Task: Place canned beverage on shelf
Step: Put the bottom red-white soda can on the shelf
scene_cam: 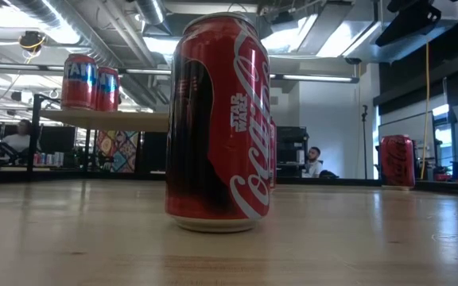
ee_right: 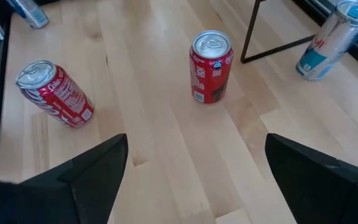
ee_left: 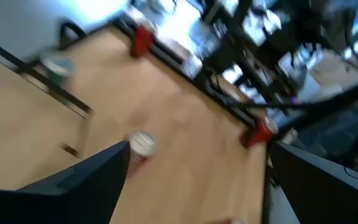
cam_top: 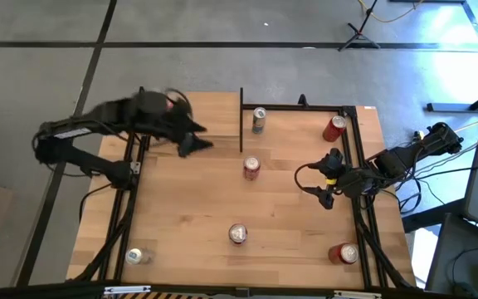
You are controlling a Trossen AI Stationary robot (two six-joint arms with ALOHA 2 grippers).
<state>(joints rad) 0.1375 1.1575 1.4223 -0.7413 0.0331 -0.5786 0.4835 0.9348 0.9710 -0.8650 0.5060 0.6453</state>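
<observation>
two dark jointed arms, black cables, possibly matte finish.

Bright ceiling light; left wrist view motion-blurred; high view sharp, soft shadows.

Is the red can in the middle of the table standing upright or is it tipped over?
Upright. The high view shows the round top of the red can, and in the right wrist view it stands on its base on the table.
</observation>
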